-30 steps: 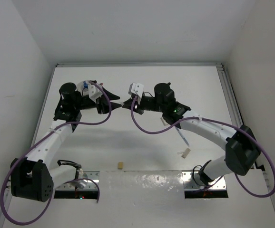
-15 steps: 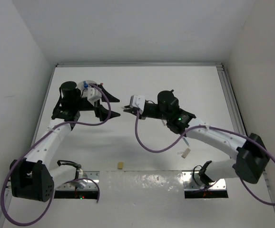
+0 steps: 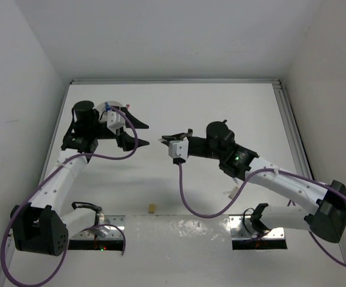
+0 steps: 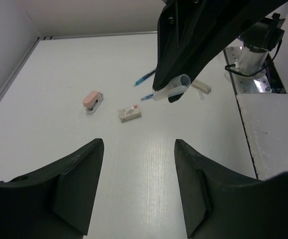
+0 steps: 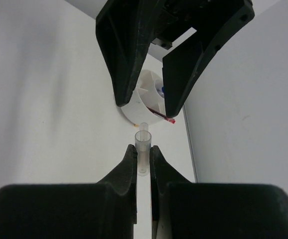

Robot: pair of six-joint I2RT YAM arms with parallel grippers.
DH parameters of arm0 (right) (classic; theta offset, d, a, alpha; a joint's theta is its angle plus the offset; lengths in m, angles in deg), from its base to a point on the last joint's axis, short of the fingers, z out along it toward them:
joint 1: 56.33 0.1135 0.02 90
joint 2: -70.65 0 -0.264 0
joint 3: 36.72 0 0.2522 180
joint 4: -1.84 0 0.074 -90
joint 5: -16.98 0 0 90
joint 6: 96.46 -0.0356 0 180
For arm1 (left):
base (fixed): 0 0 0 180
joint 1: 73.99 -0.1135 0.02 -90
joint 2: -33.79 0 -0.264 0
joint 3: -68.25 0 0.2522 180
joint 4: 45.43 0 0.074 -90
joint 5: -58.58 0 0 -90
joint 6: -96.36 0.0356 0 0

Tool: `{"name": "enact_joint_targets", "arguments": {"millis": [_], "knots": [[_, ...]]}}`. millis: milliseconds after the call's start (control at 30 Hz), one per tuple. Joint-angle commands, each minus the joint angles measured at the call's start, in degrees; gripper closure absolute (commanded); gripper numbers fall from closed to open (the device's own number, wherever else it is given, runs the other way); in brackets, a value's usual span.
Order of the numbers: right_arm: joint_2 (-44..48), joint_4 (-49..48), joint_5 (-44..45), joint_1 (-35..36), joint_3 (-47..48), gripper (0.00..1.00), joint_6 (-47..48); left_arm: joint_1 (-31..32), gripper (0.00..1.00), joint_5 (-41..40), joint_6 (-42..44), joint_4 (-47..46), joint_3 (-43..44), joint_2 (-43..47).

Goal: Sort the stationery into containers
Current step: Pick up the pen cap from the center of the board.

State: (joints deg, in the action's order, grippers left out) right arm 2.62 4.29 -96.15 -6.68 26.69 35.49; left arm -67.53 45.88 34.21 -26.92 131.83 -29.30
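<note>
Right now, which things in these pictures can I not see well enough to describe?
Bowl: right wrist view, the left tool blocks its sides; top view, the left arm covers most.
Clear tube: right wrist view, its lower end shows only in the gap between the right tool's tips.
Blue pen: left wrist view, the right tool covers one end.
White eraser: same view, print too small.

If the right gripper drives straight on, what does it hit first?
Probably the left gripper, open right ahead; the held tube aims between its fingers, with the white bowl behind. Depth is unclear.
</note>
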Motion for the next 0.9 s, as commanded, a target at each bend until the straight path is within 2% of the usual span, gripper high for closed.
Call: {"name": "enact_joint_targets", "arguments": {"millis": [0, 33, 67, 100, 133, 167, 233, 267, 333, 367, 400, 467, 500, 567, 700, 800, 867], "knots": [[-2.18, -5.62, 0.63, 0.10, 1.24, 1.00, -3.69, 1.19, 0.44, 1.29, -0.69, -3.70, 0.01, 0.95], [-2.80, -9.39, 1.33, -0.69, 0.81, 1.00, -8.33, 1.45, 0.44, 0.58, -1.05, -3.70, -0.25, 0.95], [-3.51, -17.87, 1.86, -2.69, 0.02, 1.00, -19.78, 1.54, 0.40, -0.03, -1.22, -3.79, -0.51, 0.95], [-4.99, -21.96, 2.21, -3.76, 0.01, 1.00, -25.55, 1.54, 0.38, -1.35, -1.40, -3.70, -0.69, 0.95], [-5.70, -25.22, 4.48, -5.16, 0.01, 1.00, -32.13, 1.54, 0.36, -2.32, -1.58, -3.70, -1.21, 1.21], [-6.32, -30.99, 6.50, -7.44, 0.27, 1.00, -45.25, 1.45, 0.35, -3.46, -2.19, -3.70, -1.39, 1.48], [-7.64, -35.95, 13.85, -9.12, -0.25, 1.00, -56.14, 1.45, 0.33, -8.63, -3.94, -6.59, -2.45, 2.09], [-7.91, -40.24, 16.95, -10.61, -0.69, 1.00, -65.59, 1.54, 0.32, -11.00, -7.43, -9.64, -3.15, 2.88], [-8.87, -43.34, 25.54, -11.67, -2.36, 1.00, -75.30, 1.63, 0.32, -19.70, -14.80, -16.92, -5.78, 4.20], [-9.31, -46.05, 27.42, -12.29, -3.15, 1.00, -84.49, 1.80, 0.32, -23.47, -17.46, -19.32, -6.83, 4.46], [-10.01, -47.13, 28.75, -12.47, -3.33, 1.00, -88.58, 1.89, 0.32, -29.60, -19.66, -21.69, -8.06, 4.47], [-12.47, -48.71, 30.42, -13.08, -2.89, 1.00, -99.72, 2.42, 0.33, -33.51, -24.24, -26.71, -8.16, 3.42], [-13.09, -48.46, 30.43, -13.09, -2.37, 1.00, -99.79, 3.20, 0.34, -34.66, -27.12, -29.25, -7.64, 2.89], [-14.06, -45.75, 30.61, -13.17, -1.40, 1.00, -109.50, 4.17, 0.37, -37.73, -31.09, -32.16, -7.63, 1.57], [-14.68, -44.67, 29.73, -13.52, -2.62, 1.00, -115.86, 7.33, 0.56, -39.41, -33.83, -40.69, -8.60, 0.25], [-14.24, -43.62, 28.50, -13.61, -3.50, 1.00, -118.50, 9.88, 0.56, -40.47, -33.05, -44.38, -8.43, -1.16], [-14.41, -44.32, 28.50, -13.70, -4.12, 1.00, -119.47, 12.08, 0.50, -40.03, -29.45, -45.36, -8.51, -1.86]]}}
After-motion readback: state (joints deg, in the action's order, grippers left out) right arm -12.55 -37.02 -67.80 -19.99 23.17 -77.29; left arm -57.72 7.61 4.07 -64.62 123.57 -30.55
